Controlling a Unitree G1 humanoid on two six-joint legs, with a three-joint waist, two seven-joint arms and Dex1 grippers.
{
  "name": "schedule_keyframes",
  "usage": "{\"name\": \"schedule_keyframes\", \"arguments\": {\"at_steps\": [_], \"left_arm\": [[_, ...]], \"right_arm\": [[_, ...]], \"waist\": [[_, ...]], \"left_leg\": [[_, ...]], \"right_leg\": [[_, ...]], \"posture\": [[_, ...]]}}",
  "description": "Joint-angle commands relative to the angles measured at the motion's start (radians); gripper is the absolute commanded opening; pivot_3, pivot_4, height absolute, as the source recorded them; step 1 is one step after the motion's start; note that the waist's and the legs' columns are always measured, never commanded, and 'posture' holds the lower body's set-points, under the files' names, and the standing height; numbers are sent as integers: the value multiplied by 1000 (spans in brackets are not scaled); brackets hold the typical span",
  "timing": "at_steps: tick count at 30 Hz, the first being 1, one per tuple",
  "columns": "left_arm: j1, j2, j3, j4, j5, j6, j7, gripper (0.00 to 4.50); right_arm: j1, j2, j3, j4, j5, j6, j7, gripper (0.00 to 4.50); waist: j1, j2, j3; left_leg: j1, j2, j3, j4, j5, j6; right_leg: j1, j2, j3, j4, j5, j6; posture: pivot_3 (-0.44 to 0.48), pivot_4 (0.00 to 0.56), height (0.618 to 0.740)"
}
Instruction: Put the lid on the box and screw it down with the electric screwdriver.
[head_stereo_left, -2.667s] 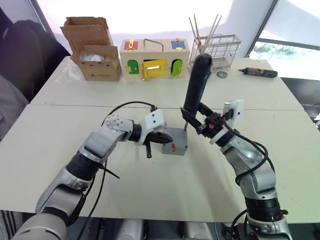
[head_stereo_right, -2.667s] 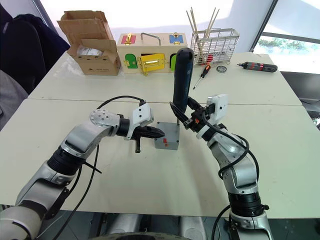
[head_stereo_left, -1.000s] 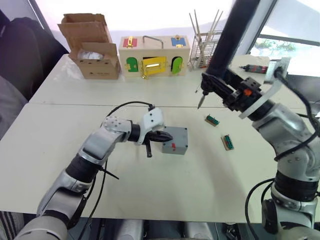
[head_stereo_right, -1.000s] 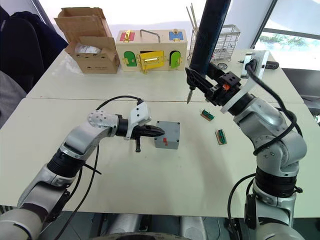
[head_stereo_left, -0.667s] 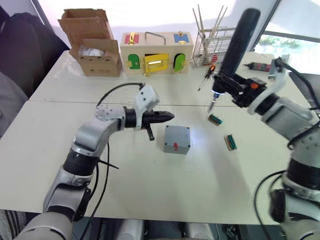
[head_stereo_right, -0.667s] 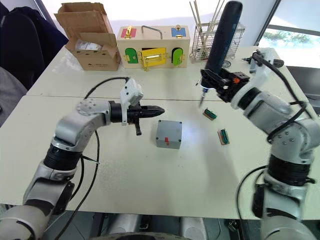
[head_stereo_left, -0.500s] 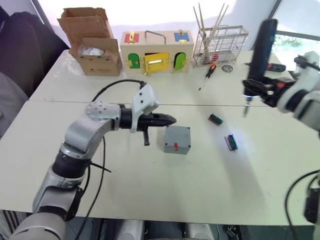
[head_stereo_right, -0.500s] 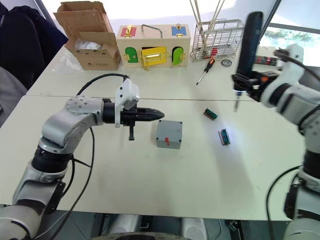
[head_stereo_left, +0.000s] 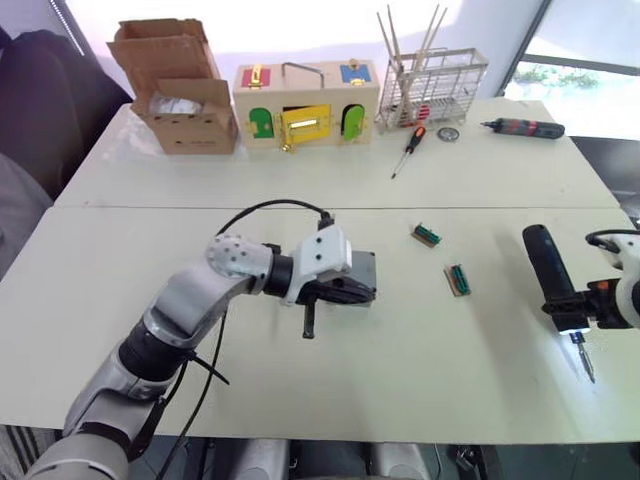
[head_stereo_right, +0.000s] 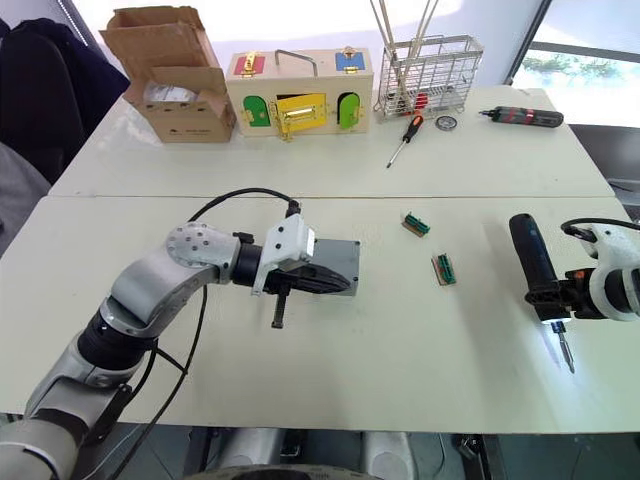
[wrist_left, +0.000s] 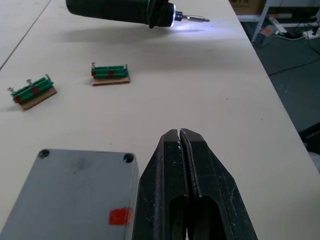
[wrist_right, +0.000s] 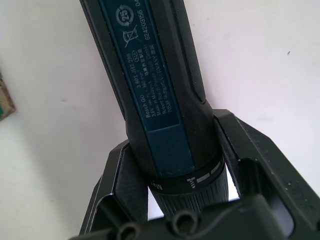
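Electric screwdriver (head_stereo_left: 549, 276) — lowered from upright

Head stereo overhead; close wrist cameras

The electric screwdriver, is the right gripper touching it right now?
Touching. In the right wrist view the right gripper has a black finger on each side of the electric screwdriver, pressed against its barrel.

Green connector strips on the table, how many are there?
2. One green strip lies just this side of the table seam, right of the box; the other lies nearer, between the box and the electric screwdriver.
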Motion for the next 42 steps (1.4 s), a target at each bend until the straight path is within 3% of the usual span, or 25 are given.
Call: {"name": "schedule_keyframes", "arguments": {"at_steps": [1, 11, 13, 18, 23, 27, 30, 32, 34, 37, 40, 42], "left_arm": [[15, -13, 7, -45, -3, -11, 25, 0], [43, -31, -2, -60, 3, -11, 71, 0], [41, -27, -4, -48, 11, -21, 69, 0], [37, -21, 0, -33, 19, -32, 65, 0], [35, -17, 8, -26, 17, -35, 65, 0], [-26, -37, 155, 66, -26, -2, 132, 0], [-61, -43, 250, 162, -8, -14, 216, 0], [-65, -53, 310, 221, 2, -26, 274, 0], [-59, -66, 361, 249, -17, -27, 305, 0], [-15, -93, 415, 238, -49, -45, 332, 0], [63, -58, 398, 196, -32, -37, 324, 0], [96, -21, 365, 179, 4, -19, 326, 0]], "right_arm": [[-53, 9, -23, 16, -22, 4, 23, 1798], [-111, 86, 19, 93, -109, 20, 11, 1798], [-124, 96, 29, 107, -134, 18, 0, 2838], [-137, 97, 38, 110, -158, 14, 21, 4476], [-144, 97, 39, 100, -181, 8, 26, 4476], [-298, 57, 1, 95, -260, -180, 3, 4476], [-339, 173, -158, -23, -197, -339, -9, 4476], [-273, 326, -260, -189, -155, -481, -44, 4476], [-195, 458, -282, -338, -194, -574, -148, 4476], [-148, 585, -279, -431, -70, -347, -207, 4476], [-175, 809, -432, -434, 169, -201, -331, 4476], [-174, 877, -486, -457, 236, -191, -384, 4476]], "waist": [[5, 0, 0], [26, 0, 0], [27, 0, 0], [30, 0, 0], [30, 0, 0], [26, 1, 0], [19, 0, 0], [12, -6, -1], [7, -12, -1], [14, -12, 0], [10, -12, 0], [11, -12, 0]], "left_leg": [[0, 0, 0, 0, 0, 0], [0, -1, 0, 1, 1, -2], [0, -1, 0, 1, 1, -2], [0, -1, -1, 2, 1, -2], [0, -1, -1, 2, 1, -2], [0, -1, 0, 2, 2, -3], [0, -1, 0, 1, 2, -3], [1, 1, -1, -1, 4, -7], [3, 2, -5, -2, 4, -7], [1, -1, -5, 0, 5, -10], [1, -2, -4, 3, 5, -10], [1, -2, -5, 2, 5, -10]], "right_leg": [[0, 0, 0, 0, 0, 0], [1, 0, 0, 0, 0, 0], [1, 0, 0, 0, 0, 0], [2, 0, 0, 0, 0, 0], [2, 0, 0, 0, 0, 0], [1, 0, 0, 1, 0, 0], [-1, 0, 0, 3, 0, 0], [-1, 2, -2, 3, 0, 1], [0, 3, -5, 7, 0, 1], [-2, -1, -4, 13, 0, 1], [0, -2, -2, 11, 0, 0], [-1, -1, -2, 11, 0, 0]], "posture": [[0, 150, 735], [0, 150, 735], [0, 150, 735], [0, 150, 735], [0, 150, 735], [0, 150, 735], [0, 150, 735], [0, 150, 735], [0, 150, 735], [0, 150, 735], [0, 150, 735], [0, 150, 735]]}}
